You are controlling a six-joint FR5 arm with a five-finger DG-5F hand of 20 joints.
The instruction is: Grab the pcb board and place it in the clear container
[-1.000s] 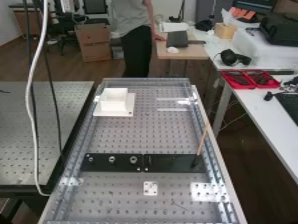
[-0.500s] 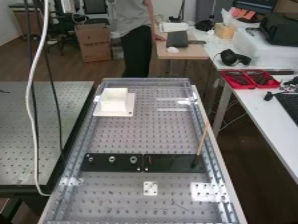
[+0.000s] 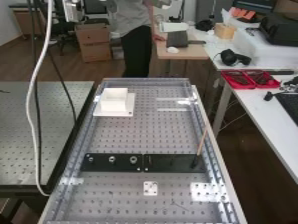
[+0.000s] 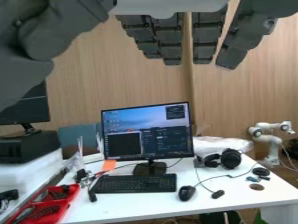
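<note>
Hand (image 4: 169, 42) hangs loose-fingered, facing a monitor (image 4: 156, 132) (keyboard (image 4: 135, 183) at its foot).

A white, boxy container (image 3: 114, 100) sits upright on a white plate (image 3: 131, 105)

Bench (image 3: 126, 137): perforated metal, satin | side rails (image 3: 211, 155): glossy, smooth | strip plates (image 3: 176, 163): smooth, dark | block (image 3: 114, 99): matt white | rear wall (image 4: 133, 90): wood-grain, matt | trays (image 4: 50, 202): glossy plastic
</note>
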